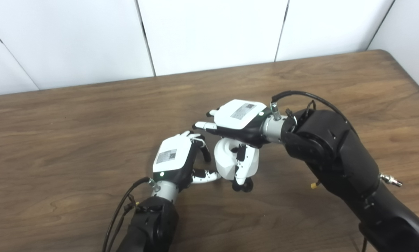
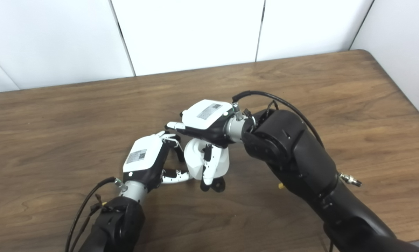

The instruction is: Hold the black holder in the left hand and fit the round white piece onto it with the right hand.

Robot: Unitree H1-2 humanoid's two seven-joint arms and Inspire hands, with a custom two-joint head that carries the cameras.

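Observation:
The round white piece point(image 1: 226, 158) stands on the table at the centre, also seen as the round white piece point(image 2: 196, 156). A small part of the black holder point(image 1: 244, 185) shows under its near right edge; the remainder is hidden. My right hand point(image 1: 242, 122) lies over the top of the white piece, thumb pressed down its front and fingers reaching past its far side, holding it. My left hand point(image 1: 176, 159) is just left of the piece. Its fingers curl down beside the piece's left edge and its thumb touches the lower left rim. Bare table shows between fingers and thumb.
The wooden table point(image 1: 72, 133) reaches back to a white panelled wall point(image 1: 209, 31). Its right edge point(image 1: 414, 78) runs well away from my right arm. Cables loop from both wrists.

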